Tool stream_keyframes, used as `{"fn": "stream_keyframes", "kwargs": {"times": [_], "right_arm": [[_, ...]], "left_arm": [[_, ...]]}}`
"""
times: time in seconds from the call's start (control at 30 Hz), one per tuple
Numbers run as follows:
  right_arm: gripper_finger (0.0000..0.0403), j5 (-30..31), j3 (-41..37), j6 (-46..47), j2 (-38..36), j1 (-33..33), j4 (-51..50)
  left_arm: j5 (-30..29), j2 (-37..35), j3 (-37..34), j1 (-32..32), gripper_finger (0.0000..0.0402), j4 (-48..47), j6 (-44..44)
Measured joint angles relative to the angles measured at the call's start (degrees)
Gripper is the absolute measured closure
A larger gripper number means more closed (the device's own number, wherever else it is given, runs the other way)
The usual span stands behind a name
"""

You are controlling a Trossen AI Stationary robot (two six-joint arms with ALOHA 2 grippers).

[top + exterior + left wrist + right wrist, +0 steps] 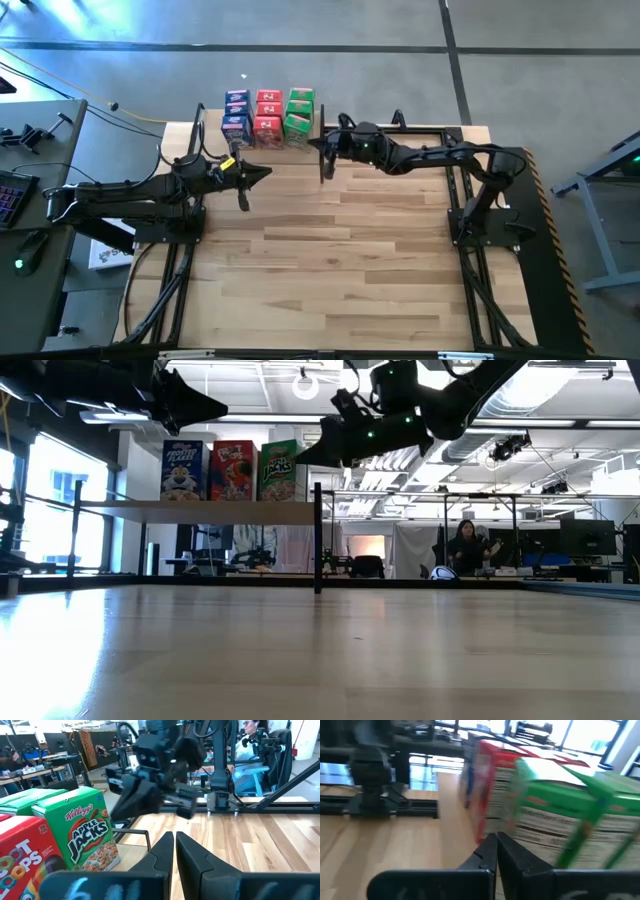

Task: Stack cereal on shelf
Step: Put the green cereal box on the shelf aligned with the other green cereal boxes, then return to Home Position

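The cereal boxes (268, 116) stand packed in blue, red and green rows on the shelf (200, 511). Beside them both the left gripper (262, 174) and right gripper (325, 147) hover, fingers clenched, empty. Stacking looks finished; next likely calls for retreat.

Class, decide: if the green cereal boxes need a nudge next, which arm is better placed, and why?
Probably the right: its hand hangs shut just beside the green cereal boxes on the shelf. The left hand, also shut, sits farther out over the table.
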Motion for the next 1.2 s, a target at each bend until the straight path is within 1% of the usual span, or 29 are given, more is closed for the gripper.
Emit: {"fn": "stream_keyframes", "kwargs": {"times": [0.27,0.4,0.47,0.6,0.67,0.8,0.93,1.0,1.13,1.2], "right_arm": [[0.0403,-0.7,0.0,1.8,0.5,-2.0,0.3],[0.0403,-1.7,0.0,0.9,0.4,-2.3,0.8],[0.0403,-2.5,0.0,-0.9,-0.5,-2.3,-1.1],[0.0403,-2.7,0.0,-4.3,-5.2,-1.8,-8.3],[0.0403,-3.0,-1.4,-5.7,-7.9,-1.3,-11.1],[0.0403,-4.1,-8.3,-5.8,-12.9,0.2,-10.6],[0.0403,-4.0,-17.3,-3.6,-18.2,3.0,-5.1],[0.0403,-2.1,-21.9,-2.2,-21.3,4.8,-1.5],[0.0403,4.1,-31.3,0.6,-28.2,8.3,3.9],[0.0403,4.9,-35.4,1.9,-31.9,9.7,5.6]], "left_arm": [[0.0,0.0,0.0,0.0,0.0390,0.2,0.1],[0.0,0.0,0.0,0.0,0.0390,0.1,0.1],[1.1,0.0,-0.1,0.0,0.0390,0.1,-0.4],[6.5,0.0,-3.6,-0.1,0.0390,4.7,-1.8],[6.3,-0.1,-5.8,0.0,0.0390,6.8,-2.0],[6.1,-2.0,-8.5,0.0,0.0390,9.2,-2.3],[6.2,-5.4,-8.7,0.0,0.0390,7.5,-2.8],[6.5,-7.3,-8.6,0.0,0.0390,5.7,-2.9],[6.1,-10.9,-8.6,0.0,0.0390,1.3,-3.1],[6.1,-11.9,-8.6,0.0,0.0390,-0.1,-3.1]]}}
